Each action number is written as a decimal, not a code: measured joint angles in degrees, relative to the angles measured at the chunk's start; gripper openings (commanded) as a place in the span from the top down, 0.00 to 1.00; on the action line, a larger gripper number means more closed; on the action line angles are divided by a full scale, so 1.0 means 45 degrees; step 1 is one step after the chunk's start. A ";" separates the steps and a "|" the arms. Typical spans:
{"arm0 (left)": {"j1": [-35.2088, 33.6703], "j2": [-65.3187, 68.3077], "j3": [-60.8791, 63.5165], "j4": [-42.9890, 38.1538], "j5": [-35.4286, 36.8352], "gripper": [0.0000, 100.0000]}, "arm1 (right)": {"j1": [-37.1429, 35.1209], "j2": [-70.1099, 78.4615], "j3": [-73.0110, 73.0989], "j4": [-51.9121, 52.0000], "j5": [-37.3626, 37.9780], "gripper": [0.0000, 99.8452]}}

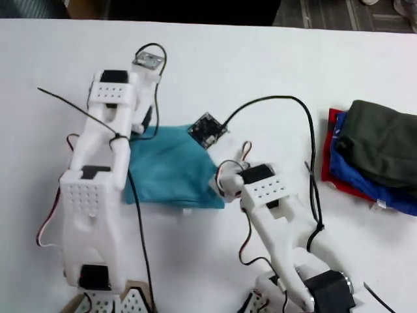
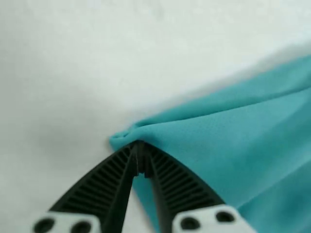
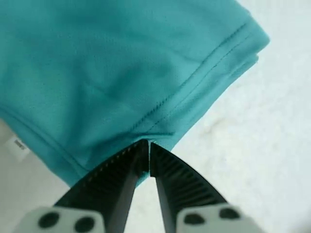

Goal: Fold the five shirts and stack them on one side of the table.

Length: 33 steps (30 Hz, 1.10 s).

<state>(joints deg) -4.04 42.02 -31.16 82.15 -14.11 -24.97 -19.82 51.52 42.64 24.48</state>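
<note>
A teal shirt [image 1: 171,166] lies partly folded on the white table [image 1: 260,65] between the two arms. My left gripper [image 2: 139,148] is shut on a bunched corner of the teal shirt [image 2: 218,136]; in the high view the left gripper [image 1: 142,127] sits at the cloth's far left corner. My right gripper [image 3: 147,145] is shut on the stitched hem of the teal shirt [image 3: 112,73]; in the high view the right gripper [image 1: 219,186] is at the near right corner. A small white tag [image 3: 19,144] pokes out beside the hem.
A stack of folded shirts [image 1: 374,153], red under blue under dark green, rests at the right side of the table. Black cables [image 1: 287,99] loop over the table between the arms and the stack. The table's far edge [image 1: 208,23] borders a dark floor.
</note>
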 measured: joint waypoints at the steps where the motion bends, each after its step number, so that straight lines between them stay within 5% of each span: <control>1: 0.0098 0.0000 0.0000 0.0039 0.0059 0.97 | 0.0000 0.0000 0.0000 0.0000 0.0000 0.98; 14: 0.0215 -0.0059 0.0000 0.0039 0.0137 0.97 | 0.0000 0.0000 -0.2422 0.1446 0.0000 0.98; 33: -0.0098 0.1289 -0.0352 -0.1602 0.0156 0.97 | -0.0098 0.1289 0.0879 -0.0527 0.0000 0.98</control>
<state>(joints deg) -4.48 47.82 -32.75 74.95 -13.41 -25.41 -14.02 55.47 40.26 24.48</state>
